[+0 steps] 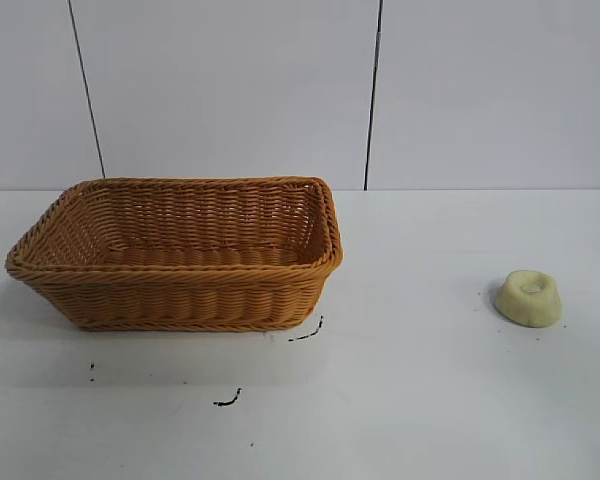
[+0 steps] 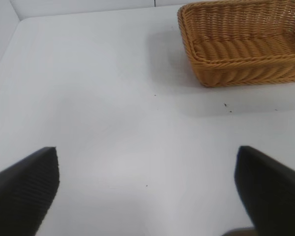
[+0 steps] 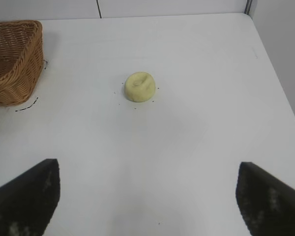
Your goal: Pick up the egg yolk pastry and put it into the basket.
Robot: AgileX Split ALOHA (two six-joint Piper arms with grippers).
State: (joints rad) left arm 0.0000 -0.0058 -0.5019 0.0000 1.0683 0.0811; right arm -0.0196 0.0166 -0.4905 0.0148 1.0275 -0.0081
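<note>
Your egg yolk pastry point(image 3: 140, 87) sits on the white counter point(image 3: 187, 147), well apart from the empty basket point(image 1: 180, 255). Both pincers hang released. It looks light, soft and crumbly: pinch its domed sides gently

basket point(image 1: 180, 255): table point(image 1: 400, 400), left | egg yolk pastry point(image 1: 528, 297): right, well apart

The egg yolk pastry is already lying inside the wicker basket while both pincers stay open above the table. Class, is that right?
Not quite. The egg yolk pastry lies on the table, well apart from the basket, as the exterior view shows. Both pincers are open.
</note>
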